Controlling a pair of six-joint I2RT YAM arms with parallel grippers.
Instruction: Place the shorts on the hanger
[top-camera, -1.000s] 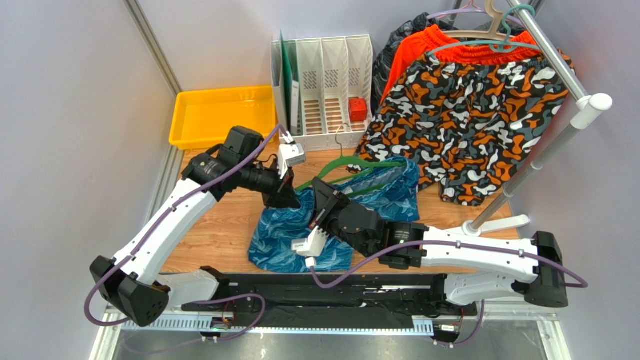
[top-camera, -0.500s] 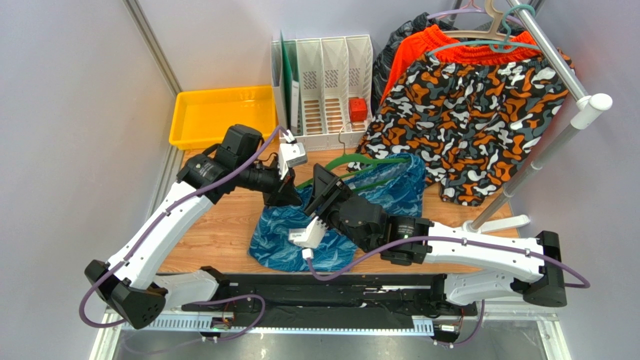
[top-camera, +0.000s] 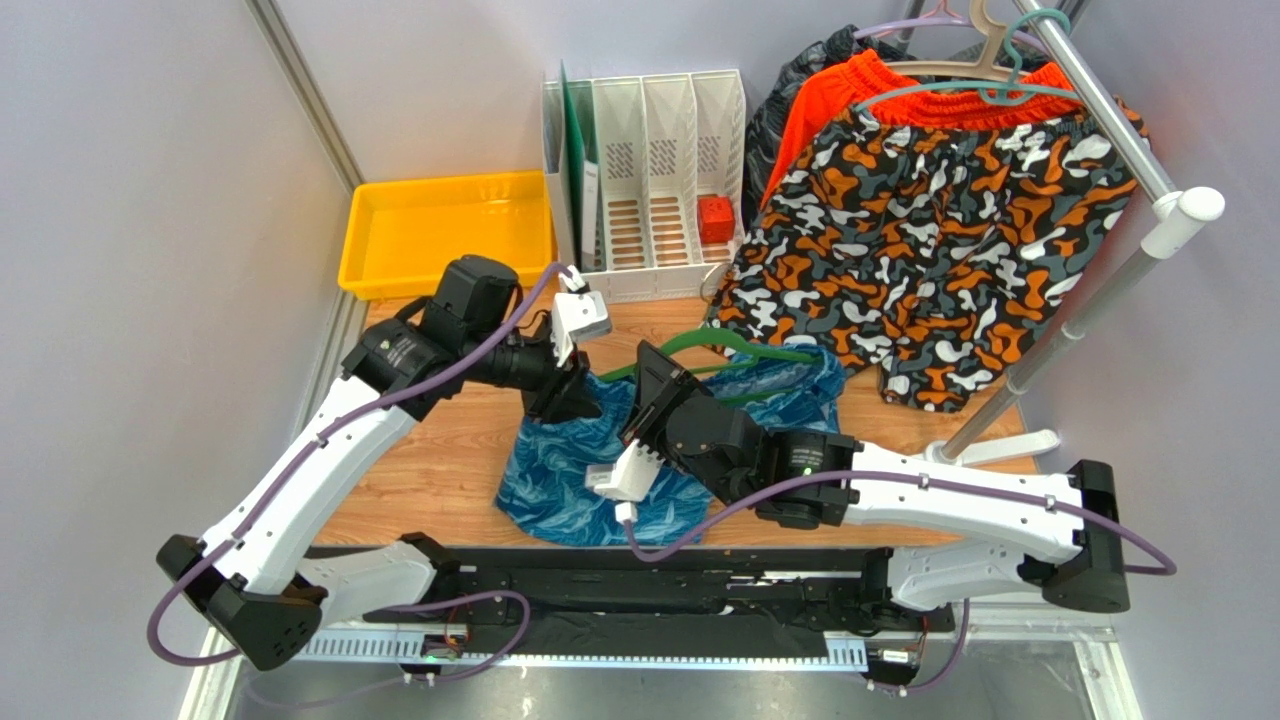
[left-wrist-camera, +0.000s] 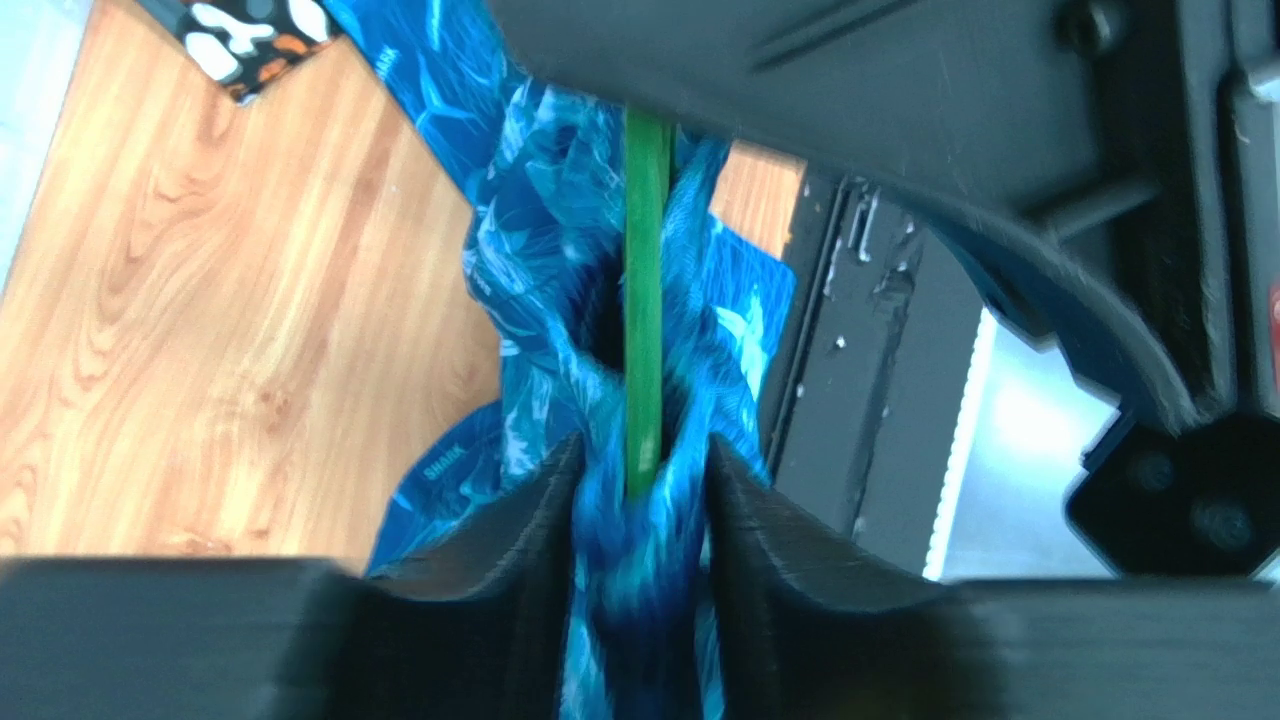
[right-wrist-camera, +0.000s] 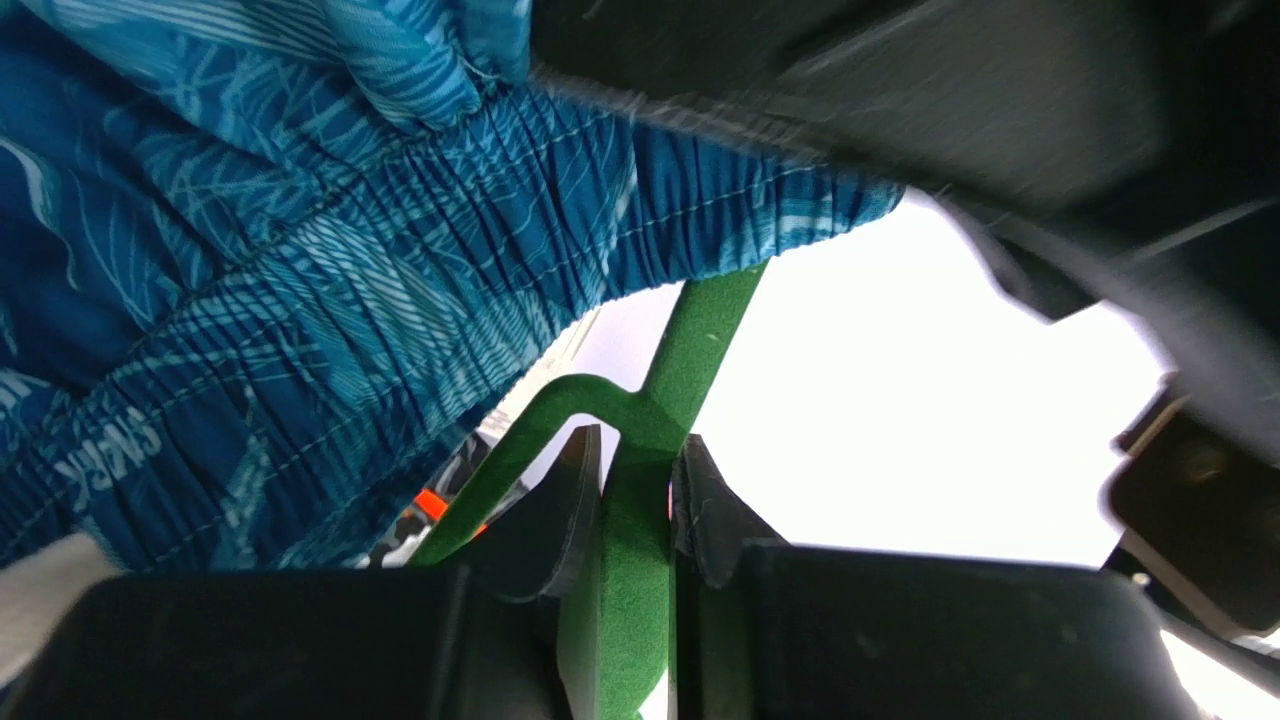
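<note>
Blue shorts (left-wrist-camera: 526, 285) pinched in left hand (left-wrist-camera: 643, 468), green hanger (right-wrist-camera: 706, 338) in right hand (right-wrist-camera: 634, 458)

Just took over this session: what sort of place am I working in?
Probably a lab test cell staged as a laundry corner: plain grey walls, a wooden table, and a clothes rail hung with camouflage shorts.

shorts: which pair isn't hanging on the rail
The blue leaf-print shorts, pinched by the left gripper down at the table; the camouflage shorts and orange shorts both hang from the rail.
</note>
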